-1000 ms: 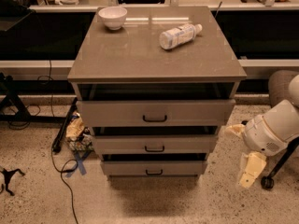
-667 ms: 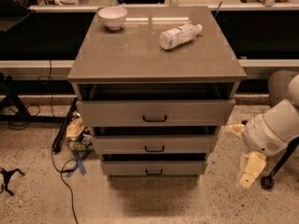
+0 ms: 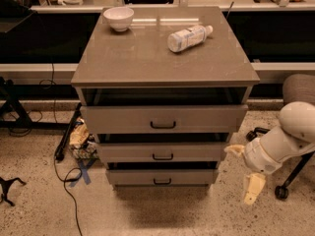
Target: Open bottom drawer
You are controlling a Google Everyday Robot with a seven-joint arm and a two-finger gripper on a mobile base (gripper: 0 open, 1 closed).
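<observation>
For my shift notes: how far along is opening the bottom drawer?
Nothing looks done: the bottom drawer shows no tray pulled out. In hand: the claw, open and empty, hangs beside the cabinet near the floor, clear of the black handle. Left: reach, grip, pull.

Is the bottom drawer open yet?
Looks shut: the bottom drawer shows no tray, only its front. The gripper, jaws open, hangs to its right, off the handle.
</observation>
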